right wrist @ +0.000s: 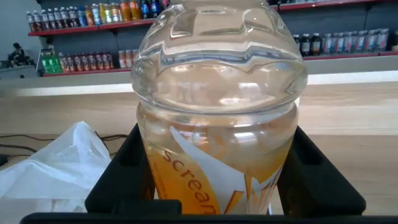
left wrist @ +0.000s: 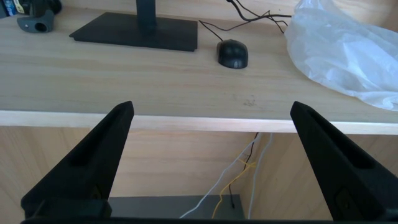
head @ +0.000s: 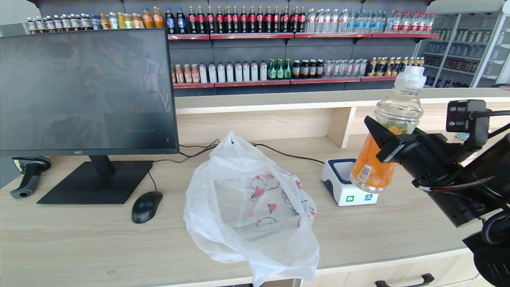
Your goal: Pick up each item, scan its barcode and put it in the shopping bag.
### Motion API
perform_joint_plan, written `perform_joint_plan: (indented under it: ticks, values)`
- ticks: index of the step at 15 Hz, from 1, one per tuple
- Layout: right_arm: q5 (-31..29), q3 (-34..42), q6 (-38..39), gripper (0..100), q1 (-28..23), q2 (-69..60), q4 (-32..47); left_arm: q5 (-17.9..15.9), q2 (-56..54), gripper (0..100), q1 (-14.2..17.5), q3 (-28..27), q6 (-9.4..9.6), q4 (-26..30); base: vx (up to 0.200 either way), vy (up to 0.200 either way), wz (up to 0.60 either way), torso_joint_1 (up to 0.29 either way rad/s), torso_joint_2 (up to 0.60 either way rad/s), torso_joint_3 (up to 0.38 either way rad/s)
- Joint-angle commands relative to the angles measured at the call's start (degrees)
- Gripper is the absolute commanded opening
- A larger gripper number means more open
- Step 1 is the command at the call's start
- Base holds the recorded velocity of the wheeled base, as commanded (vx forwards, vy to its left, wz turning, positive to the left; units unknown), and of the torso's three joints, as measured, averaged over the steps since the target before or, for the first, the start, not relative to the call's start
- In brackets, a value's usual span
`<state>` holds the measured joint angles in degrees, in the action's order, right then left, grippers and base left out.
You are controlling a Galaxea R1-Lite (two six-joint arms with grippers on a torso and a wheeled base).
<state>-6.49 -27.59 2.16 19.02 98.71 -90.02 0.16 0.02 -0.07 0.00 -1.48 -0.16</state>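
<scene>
While it tilts, the bottle [head: 370, 167] sits between right fingers [head: 378, 133].

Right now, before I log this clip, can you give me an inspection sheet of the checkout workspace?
Surface: light wooden counter, nothing spilled that I can see.
Job's things: orange drink bottle held tilted off the counter by the white barcode scanner; shopping bag lies mid-counter, a red and blue pattern printed on it.
Clutter: monitor, mouse, handheld scanner.
Grippers: right gripper has its jaws shut on the bottle; left gripper is level with the counter's front edge, jaws open, holding nothing.
Cables: black cable runs behind the bag to the barcode scanner; loose wires hang under the counter.
Surroundings: shelves of drinks behind.
</scene>
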Motion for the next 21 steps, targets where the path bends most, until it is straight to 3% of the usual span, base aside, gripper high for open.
perform_joint_plan:
  ticks: [1, 13, 16, 21]
  values:
    - [-0.02, 2.36, -0.58, 0, -1.97, 0.35, 0.02, 0.02, -0.02, 100, -0.01, 0.00, 0.07, -0.02, 0.000, 0.000, 0.00, 0.000, 0.00, 0.000]
    - [0.60, -0.10, -0.93, 0, -1.18, -1.32, 0.02, -0.07, -0.02, 100, -0.01, 0.00, 0.77, 0.07, 0.000, 0.000, 0.00, 0.000, 0.00, 0.000]
    - [0.60, -0.01, -1.02, 0, -1.18, -1.59, 0.02, -0.07, -0.02, 100, -0.01, 0.00, 0.77, 0.07, -0.200, 0.000, 0.00, 0.007, 0.01, 0.004]
    - [0.60, -0.01, -1.10, 0, -1.18, -1.68, 0.02, -0.07, -0.02, 100, -0.01, 0.00, 0.77, 0.07, 0.000, 0.000, 0.00, 0.000, 0.00, 0.000]
